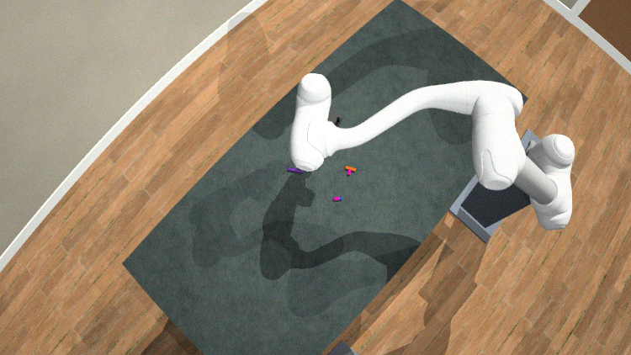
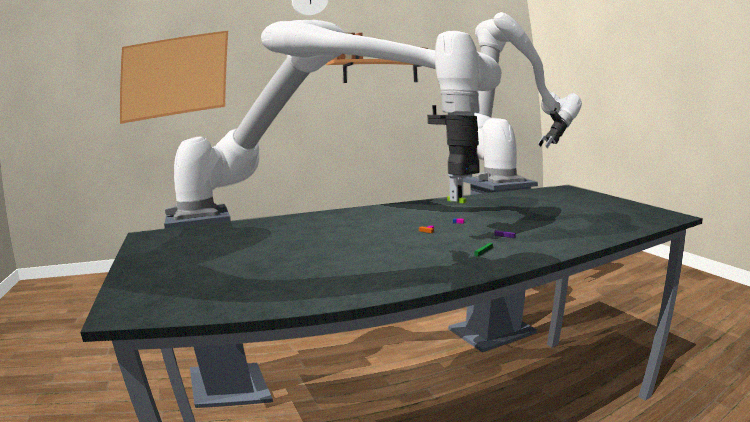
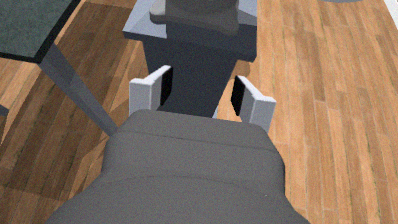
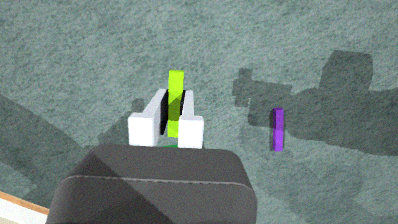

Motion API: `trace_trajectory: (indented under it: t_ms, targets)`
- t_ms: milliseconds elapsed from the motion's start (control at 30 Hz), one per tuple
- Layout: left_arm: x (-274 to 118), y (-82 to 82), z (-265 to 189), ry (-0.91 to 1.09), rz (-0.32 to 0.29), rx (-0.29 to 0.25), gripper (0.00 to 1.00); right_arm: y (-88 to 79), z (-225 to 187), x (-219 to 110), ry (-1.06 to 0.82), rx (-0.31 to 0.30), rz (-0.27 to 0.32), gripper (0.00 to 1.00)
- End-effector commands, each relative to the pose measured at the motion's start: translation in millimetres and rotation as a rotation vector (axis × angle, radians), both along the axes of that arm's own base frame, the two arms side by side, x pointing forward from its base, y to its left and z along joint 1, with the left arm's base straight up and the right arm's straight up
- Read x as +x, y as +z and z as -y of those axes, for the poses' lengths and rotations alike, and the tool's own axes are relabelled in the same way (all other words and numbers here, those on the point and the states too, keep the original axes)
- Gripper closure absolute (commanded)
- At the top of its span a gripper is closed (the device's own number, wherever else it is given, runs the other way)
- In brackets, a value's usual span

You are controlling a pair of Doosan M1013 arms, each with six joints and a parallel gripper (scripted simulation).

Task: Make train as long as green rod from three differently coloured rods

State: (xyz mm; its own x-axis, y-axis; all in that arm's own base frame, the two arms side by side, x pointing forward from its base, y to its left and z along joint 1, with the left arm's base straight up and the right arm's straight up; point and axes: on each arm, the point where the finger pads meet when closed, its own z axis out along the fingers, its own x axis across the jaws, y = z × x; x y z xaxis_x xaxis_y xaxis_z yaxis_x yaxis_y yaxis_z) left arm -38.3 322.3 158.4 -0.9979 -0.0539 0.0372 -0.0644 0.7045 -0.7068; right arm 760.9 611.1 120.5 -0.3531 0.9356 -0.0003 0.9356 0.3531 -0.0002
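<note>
My right gripper [image 2: 455, 197] [image 4: 175, 103] is shut on the lime rod [image 2: 462, 200] [image 4: 175, 80] and holds it level above the table. The green rod [image 2: 483, 249] lies flat; a sliver shows in the right wrist view. The purple rod [image 1: 294, 170] [image 2: 505, 234] [image 4: 278, 130] lies apart from it. A magenta rod [image 1: 336, 198] [image 2: 460, 220] and a blue rod [image 1: 341, 198] [image 2: 454, 220] lie end to end, seemingly touching. Another magenta rod [image 1: 348, 172] [image 2: 430, 227] points at the side of the orange rod [image 1: 350, 168] [image 2: 425, 229] like a T. My left gripper [image 2: 545, 141] [image 3: 202, 84] is open and empty.
The dark green table [image 1: 211, 273] [image 2: 314, 262] bears the rods. The left gripper hangs beyond the table's edge, above the floor [image 3: 330, 100]. The right arm [image 1: 397, 105] reaches across the table and hides part of it in the top view.
</note>
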Motion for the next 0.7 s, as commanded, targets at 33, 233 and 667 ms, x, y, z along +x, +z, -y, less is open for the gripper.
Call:
trace_trajectory:
  t_ms: [33, 233, 667]
  targets:
    - [-0.1, 0.4, -0.3, 0.000, 0.000, 0.001, 0.00, 1.5, -1.1, -0.3, -0.014, 0.001, 0.001, 0.76]
    - [-0.1, 0.4, -0.3, 0.000, 0.000, 0.001, 0.00, 1.5, -3.2, -1.7, -0.054, 0.001, 0.001, 0.76]
    - [-0.1, 0.4, -0.3, 0.000, 0.000, 0.001, 0.00, 1.5, -24.1, -13.3, -0.432, 0.002, 0.001, 0.76]
